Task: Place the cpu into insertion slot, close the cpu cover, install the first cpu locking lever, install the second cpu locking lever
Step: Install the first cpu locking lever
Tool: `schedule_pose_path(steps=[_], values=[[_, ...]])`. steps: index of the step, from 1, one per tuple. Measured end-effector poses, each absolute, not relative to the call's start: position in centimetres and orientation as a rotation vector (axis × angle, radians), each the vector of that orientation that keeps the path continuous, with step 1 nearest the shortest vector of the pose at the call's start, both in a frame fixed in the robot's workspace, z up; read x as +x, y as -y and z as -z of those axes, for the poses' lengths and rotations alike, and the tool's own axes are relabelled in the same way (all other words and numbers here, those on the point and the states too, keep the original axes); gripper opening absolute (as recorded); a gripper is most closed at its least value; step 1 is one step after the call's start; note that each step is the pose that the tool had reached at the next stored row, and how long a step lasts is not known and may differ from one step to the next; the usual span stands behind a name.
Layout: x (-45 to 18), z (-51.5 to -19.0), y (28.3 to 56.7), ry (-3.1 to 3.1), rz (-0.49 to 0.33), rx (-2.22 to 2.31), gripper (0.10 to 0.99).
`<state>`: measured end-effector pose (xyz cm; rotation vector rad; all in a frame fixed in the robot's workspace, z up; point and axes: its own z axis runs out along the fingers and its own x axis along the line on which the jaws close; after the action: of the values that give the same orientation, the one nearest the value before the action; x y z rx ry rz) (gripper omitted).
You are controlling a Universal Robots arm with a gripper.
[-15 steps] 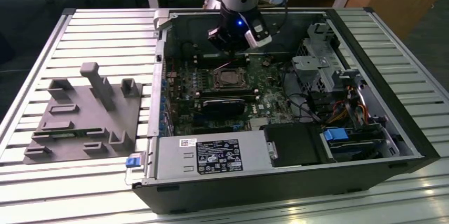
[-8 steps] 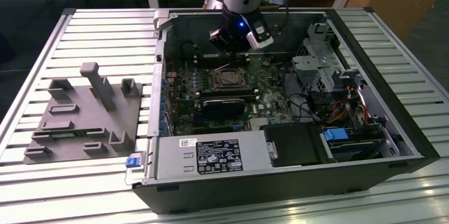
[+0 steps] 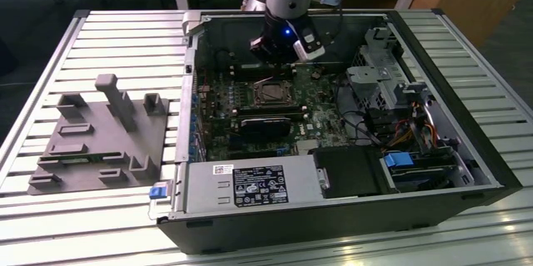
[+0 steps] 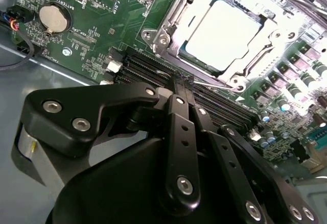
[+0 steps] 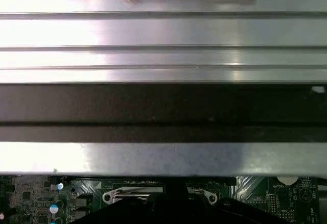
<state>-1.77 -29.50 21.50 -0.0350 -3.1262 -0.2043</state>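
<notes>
- The small silvery-grey square cpu (image 4: 222, 32) sits in its socket, and the thin silvery metal cpu cover (image 4: 168, 25) looks closed over it.
- My black fingers (image 4: 183, 83) are pinched shut, empty, just beside the socket.
- Locking levers: can't tell, probably still left.

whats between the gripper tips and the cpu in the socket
In the second wrist view, black memory slots and a thin wire lever lie between the gripper and the cpu.
</notes>
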Motion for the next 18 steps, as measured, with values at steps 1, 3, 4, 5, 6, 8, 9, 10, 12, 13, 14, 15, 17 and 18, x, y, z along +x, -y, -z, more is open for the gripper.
schedule_pose_path(steps=[1, 3, 4, 5, 6, 8, 9, 10, 12, 13, 14, 15, 17, 18], values=[[-1.7, -21.4, 29.5, 3.126, 0.204, -0.035, 0.106], [-1.7, -21.2, 29.5, 3.126, 0.204, -0.035, 0.106], [-1.6, -21.1, 29.5, 3.126, 0.204, -0.035, 0.106], [-1.6, -21.0, 29.5, 3.126, 0.204, -0.035, 0.106], [-1.6, -20.9, 29.5, 3.126, 0.204, -0.035, 0.106], [-1.5, -20.5, 29.5, 3.126, 0.204, -0.035, 0.106], [-1.5, -20.4, 29.5, 3.126, 0.204, -0.035, 0.106], [-1.5, -20.3, 29.5, 3.126, 0.204, -0.035, 0.106], [-1.4, -20.1, 29.4, 3.126, 0.204, -0.035, 0.106], [-1.4, -20.0, 29.4, 3.126, 0.204, -0.035, 0.106], [-1.4, -20.0, 29.4, 3.126, 0.204, -0.035, 0.106], [-1.4, -20.0, 29.4, 3.126, 0.204, -0.035, 0.106], [-1.4, -20.0, 29.4, 3.126, 0.204, -0.035, 0.106], [-1.4, -20.0, 29.4, 3.126, 0.204, -0.035, 0.106]])
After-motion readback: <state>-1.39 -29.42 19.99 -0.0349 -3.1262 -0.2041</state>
